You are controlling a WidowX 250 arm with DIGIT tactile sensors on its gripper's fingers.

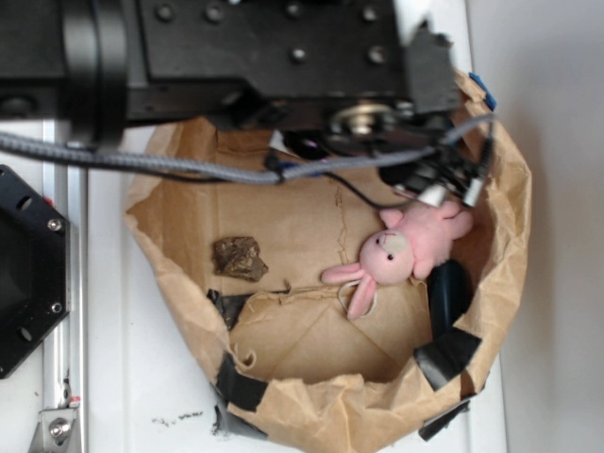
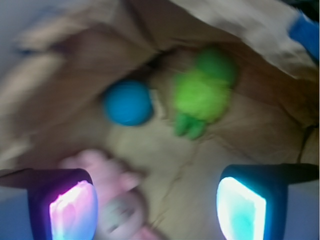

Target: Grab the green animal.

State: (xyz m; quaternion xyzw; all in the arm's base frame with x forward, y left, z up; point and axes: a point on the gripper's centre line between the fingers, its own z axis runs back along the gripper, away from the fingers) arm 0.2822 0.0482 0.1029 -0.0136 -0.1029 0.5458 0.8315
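Observation:
In the wrist view the green animal [image 2: 202, 95], a fuzzy lime-green plush with two darker feet, lies on the brown paper floor ahead of my gripper [image 2: 157, 210] and slightly right of its middle. The gripper is open, its pads wide apart, with only paper and part of the pink bunny [image 2: 107, 185] between them; it is not touching the green animal. In the exterior view the arm hides the green animal, and the gripper [image 1: 451, 192] hangs just above the pink bunny [image 1: 406, 250].
A blue-teal ball [image 2: 128, 102] sits left of the green animal. Everything lies inside a brown paper bag [image 1: 189, 283] with taped walls. A brown lump [image 1: 239, 257] lies at the bag's left, and a dark object [image 1: 448, 293] lies below the bunny.

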